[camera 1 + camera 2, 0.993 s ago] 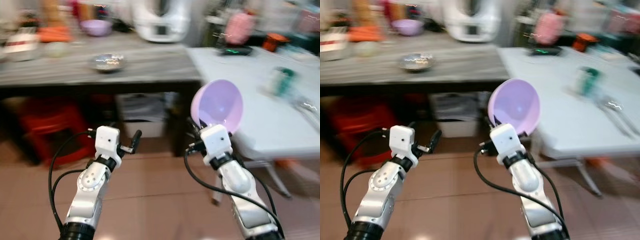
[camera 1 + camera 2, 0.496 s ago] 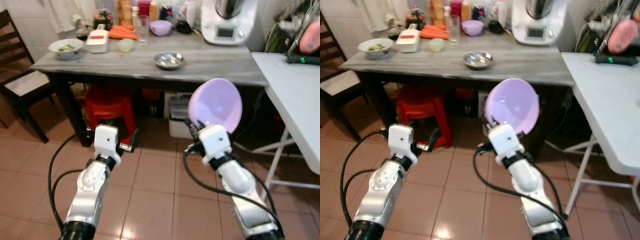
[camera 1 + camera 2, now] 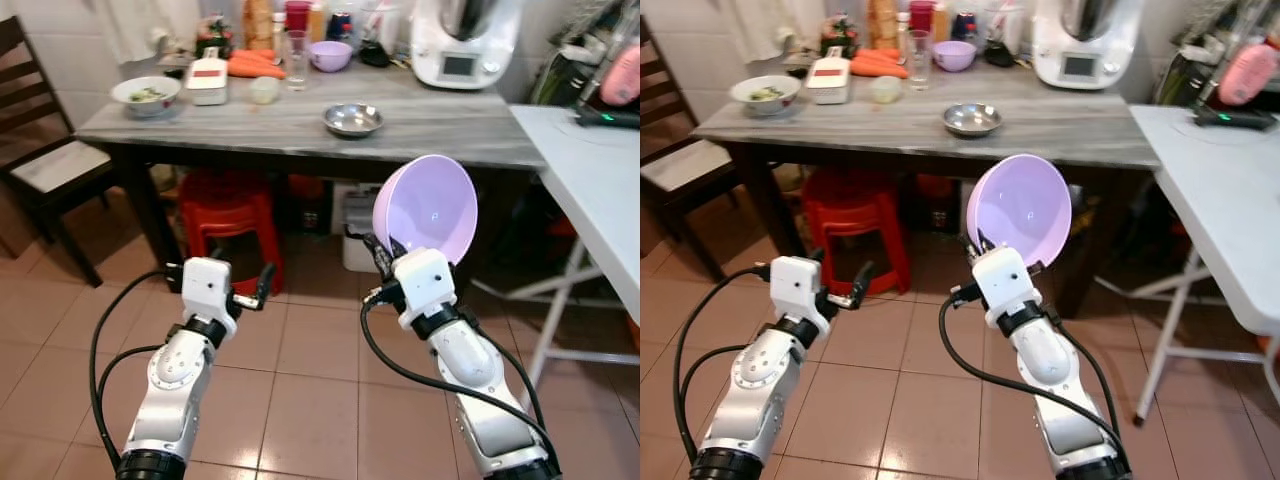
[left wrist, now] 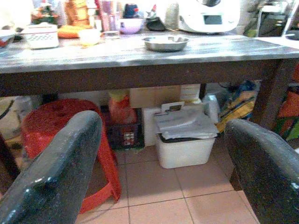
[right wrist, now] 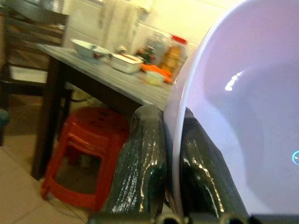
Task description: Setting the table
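Observation:
My right gripper (image 3: pixel 380 252) is shut on the rim of a lilac plastic bowl (image 3: pixel 426 209), held upright on its edge at chest height, its hollow facing me. In the right wrist view the two black fingers (image 5: pixel 140 163) pinch the bowl's rim (image 5: pixel 175 140). My left gripper (image 3: pixel 262 283) is open and empty, held at about table height over the tiled floor; its fingers (image 4: pixel 51 172) stand wide apart in the left wrist view. A grey-topped table (image 3: pixel 300 125) stands ahead with a steel bowl (image 3: pixel 352 119), a second lilac bowl (image 3: pixel 330 54) and a white bowl of food (image 3: pixel 146 93).
A white folding table (image 3: pixel 600 190) stands to my right. A red plastic stool (image 3: pixel 230 215) and a white bin (image 4: pixel 184 140) sit under the grey table. A dark chair (image 3: pixel 45 170) is at the left. A white kitchen machine (image 3: pixel 468 40) stands at the table's back.
The camera has swung left, so the grey table has come into the middle and the white table slid to the right edge. The bowl stays in my right gripper; the blur has cleared.

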`<state>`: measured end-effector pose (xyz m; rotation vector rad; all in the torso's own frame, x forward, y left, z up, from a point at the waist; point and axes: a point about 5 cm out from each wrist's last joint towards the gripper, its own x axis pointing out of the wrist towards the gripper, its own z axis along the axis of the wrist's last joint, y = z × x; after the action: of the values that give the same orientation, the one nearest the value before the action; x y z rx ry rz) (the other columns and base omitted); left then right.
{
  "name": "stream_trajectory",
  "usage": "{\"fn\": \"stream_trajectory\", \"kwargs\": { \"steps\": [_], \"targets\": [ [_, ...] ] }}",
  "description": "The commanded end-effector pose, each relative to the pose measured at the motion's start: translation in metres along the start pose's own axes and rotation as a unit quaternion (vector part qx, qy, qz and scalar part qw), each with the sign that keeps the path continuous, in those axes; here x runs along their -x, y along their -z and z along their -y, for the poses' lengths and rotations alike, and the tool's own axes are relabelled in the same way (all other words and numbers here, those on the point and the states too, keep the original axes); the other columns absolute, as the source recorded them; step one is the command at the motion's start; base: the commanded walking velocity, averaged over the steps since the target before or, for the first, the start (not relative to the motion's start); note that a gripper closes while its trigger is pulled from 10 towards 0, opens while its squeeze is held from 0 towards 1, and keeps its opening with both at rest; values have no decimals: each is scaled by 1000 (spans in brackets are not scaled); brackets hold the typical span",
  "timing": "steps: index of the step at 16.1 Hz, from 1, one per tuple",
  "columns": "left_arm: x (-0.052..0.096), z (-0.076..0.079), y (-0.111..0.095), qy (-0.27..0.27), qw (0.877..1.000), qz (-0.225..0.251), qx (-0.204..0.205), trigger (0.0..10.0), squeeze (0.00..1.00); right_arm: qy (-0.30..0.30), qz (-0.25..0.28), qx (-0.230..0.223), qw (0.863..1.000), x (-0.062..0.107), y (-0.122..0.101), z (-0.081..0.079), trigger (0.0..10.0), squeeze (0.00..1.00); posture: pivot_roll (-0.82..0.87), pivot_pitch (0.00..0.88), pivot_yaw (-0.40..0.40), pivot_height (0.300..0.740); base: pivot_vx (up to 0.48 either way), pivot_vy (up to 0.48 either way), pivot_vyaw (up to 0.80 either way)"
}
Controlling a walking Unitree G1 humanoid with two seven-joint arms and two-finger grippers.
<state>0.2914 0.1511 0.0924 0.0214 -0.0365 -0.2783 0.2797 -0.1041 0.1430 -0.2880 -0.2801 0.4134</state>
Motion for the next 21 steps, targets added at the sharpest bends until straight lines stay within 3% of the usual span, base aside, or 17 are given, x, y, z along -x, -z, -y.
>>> {"fn": "stream_trajectory", "kwargs": {
  "steps": [1, 10, 21],
  "targets": [
    [-2, 3, -6, 11, 1000, 14, -4, 10000, 0, 9, 3, 0, 1000, -2, -2, 6, 10000, 0, 14, 0, -9, 740, 0, 0, -731],
    [-3, 6, -6, 22, 1000, 16, 0, 10000, 0, 6, 5, 3, 1000, -1, -3, 5, 10000, 0, 10, 0, -8, 740, 322, 0, -81],
    [-4, 9, -6, 33, 999, 17, 4, 10000, 0, -4, 10, 10, 1000, -3, -4, 2, 10000, 0, 13, 0, -7, 740, 480, 0, 51]
  ]
}}
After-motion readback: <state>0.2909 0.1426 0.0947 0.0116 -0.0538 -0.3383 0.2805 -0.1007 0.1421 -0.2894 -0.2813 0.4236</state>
